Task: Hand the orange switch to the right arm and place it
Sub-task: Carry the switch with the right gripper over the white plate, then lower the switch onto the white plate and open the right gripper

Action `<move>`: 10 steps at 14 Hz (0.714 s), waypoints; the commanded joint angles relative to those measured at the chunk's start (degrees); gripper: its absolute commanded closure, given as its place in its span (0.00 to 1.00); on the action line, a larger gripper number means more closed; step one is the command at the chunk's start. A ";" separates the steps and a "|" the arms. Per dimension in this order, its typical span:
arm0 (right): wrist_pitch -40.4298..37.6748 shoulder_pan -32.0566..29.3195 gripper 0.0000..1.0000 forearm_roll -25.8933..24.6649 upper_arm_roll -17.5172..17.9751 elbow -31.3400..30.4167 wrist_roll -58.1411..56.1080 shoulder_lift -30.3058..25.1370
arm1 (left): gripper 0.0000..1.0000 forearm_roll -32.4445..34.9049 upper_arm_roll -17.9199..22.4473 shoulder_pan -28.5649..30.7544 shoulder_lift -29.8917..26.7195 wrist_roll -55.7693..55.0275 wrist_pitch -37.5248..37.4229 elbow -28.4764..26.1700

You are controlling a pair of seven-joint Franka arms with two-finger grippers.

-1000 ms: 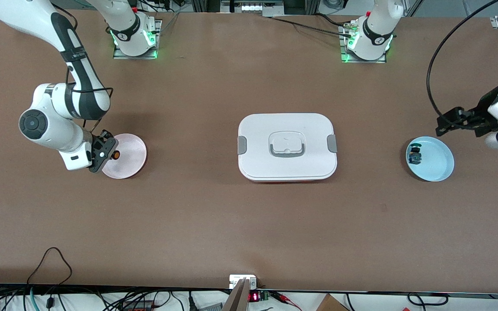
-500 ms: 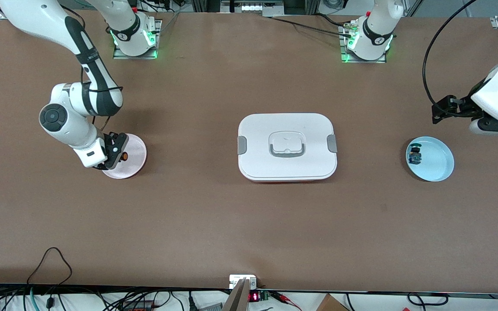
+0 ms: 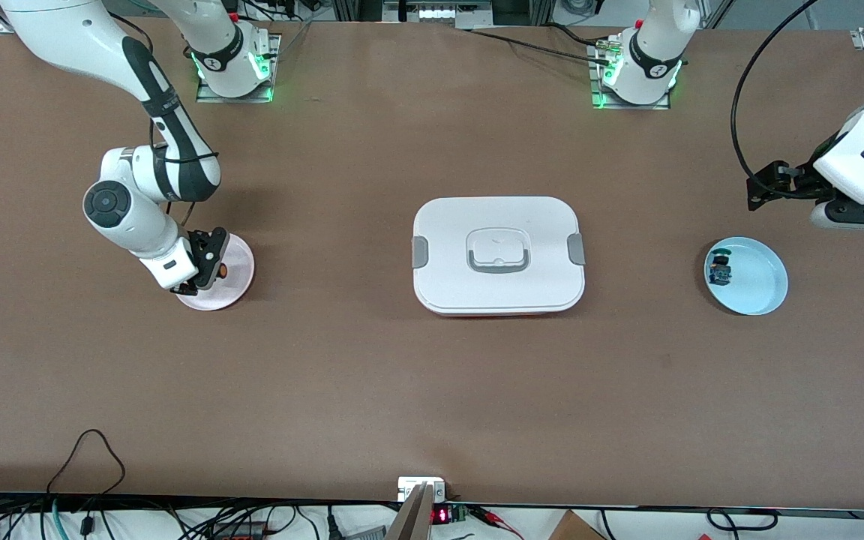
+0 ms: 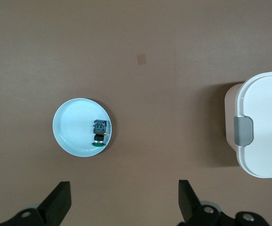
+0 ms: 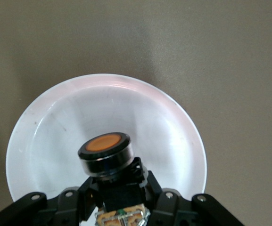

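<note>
My right gripper [image 3: 209, 262] is shut on the orange switch [image 3: 220, 270] and holds it low over the pink plate [image 3: 241, 259] at the right arm's end of the table. In the right wrist view the switch [image 5: 105, 151] has its orange cap facing the camera. Its black body sits between my gripper's [image 5: 118, 188] fingers, with the coppery end toward the wrist. My left gripper [image 3: 766, 187] is open and empty over bare table beside the blue plate [image 3: 766, 289]. In the left wrist view its fingers [image 4: 60, 205] stand wide apart.
A green-capped switch [image 3: 719, 268] lies in the blue plate, as the left wrist view [image 4: 99, 133] also shows. A white lidded box [image 3: 498, 255] with grey clips sits mid-table, its edge in the left wrist view [image 4: 267, 122]. Cables hang along the table's front edge.
My right gripper has moved with the orange switch farther over the pink plate. My left arm has drawn back from the blue plate toward its base.
</note>
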 commanded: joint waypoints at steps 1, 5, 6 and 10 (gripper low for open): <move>1.73 -0.22 0.98 -1.08 0.08 -1.10 -0.95 0.00 | 0.00 0.63 -0.25 -0.03 -1.53 -1.05 -1.14 -0.81; 2.08 -0.30 0.98 -1.08 0.08 -1.63 -0.95 0.79 | 0.00 0.45 -0.34 -0.12 -1.53 -0.97 -3.07 -0.19; 2.08 -0.30 0.98 -1.08 0.08 -1.71 -0.95 0.79 | 0.00 0.45 -0.34 -0.21 -1.53 -0.88 -2.99 -0.10; 1.56 -0.39 0.00 -0.90 0.08 -1.72 -0.59 0.18 | 0.00 0.45 -0.34 -0.65 -1.35 -0.97 -2.90 0.42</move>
